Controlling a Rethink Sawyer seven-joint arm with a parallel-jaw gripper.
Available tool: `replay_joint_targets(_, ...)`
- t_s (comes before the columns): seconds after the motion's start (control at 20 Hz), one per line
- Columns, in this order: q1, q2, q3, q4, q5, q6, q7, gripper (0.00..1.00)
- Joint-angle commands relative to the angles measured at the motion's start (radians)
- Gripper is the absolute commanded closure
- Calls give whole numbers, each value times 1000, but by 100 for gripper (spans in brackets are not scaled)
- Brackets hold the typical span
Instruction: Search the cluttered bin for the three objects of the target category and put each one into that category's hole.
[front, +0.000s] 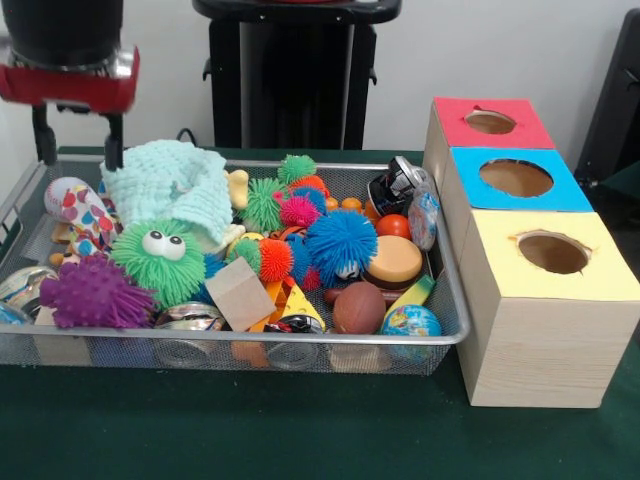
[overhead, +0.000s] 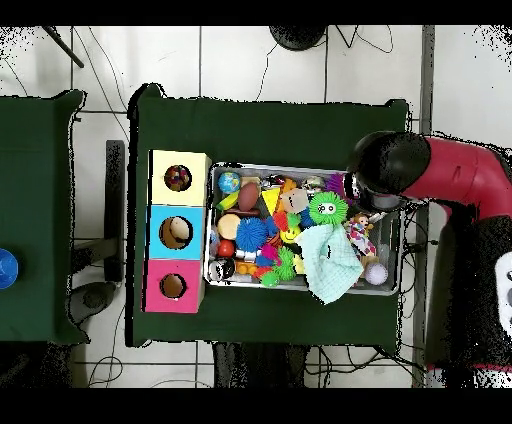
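My gripper (front: 80, 148) hangs open over the near left part of the wire bin (front: 452, 300), with nothing between its black fingers (front: 114, 142). Just beside it lies a mint cloth (front: 172, 184). The bin holds a jumble: a green spiky ball with eyes (front: 158, 258), a purple spiky ball (front: 95, 293), a blue spiky ball (front: 341, 243), a brown ball (front: 358, 307), a globe ball (front: 410, 322) and a wooden block (front: 240, 293). In the overhead view the arm's head (overhead: 388, 168) covers the gripper above the bin (overhead: 300, 167). The wooden box has red (front: 490, 122), blue (front: 516, 178) and yellow (front: 553, 252) holes.
The box (overhead: 178, 230) stands tight against the bin's side on the green table. From above, something dark shows in the yellow hole (overhead: 178, 178) and something tan in the blue hole (overhead: 176, 232). A black pedestal (front: 290, 80) rises behind the bin.
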Motion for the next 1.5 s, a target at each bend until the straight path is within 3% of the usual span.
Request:
replay_joint_targets(0.05, -59, -129, 94, 2, 26, 186, -336, 0)
replay_joint_targets(0.35, -99, -183, 117, 154, 48, 63, -289, 0)
replay_joint_targets(0.65, -184, -299, 127, 335, 92, -74, -285, 0)
replay_joint_targets(0.9, -229, -302, 151, 439, 122, -126, -254, 0)
replay_joint_targets(1.0, -215, -302, 132, 456, 81, -119, -232, 0)
replay_joint_targets(1.2, -230, -323, 141, 551, 103, -188, -181, 0)
replay_joint_targets(1.5, -193, -414, 105, 671, 129, -267, -51, 0)
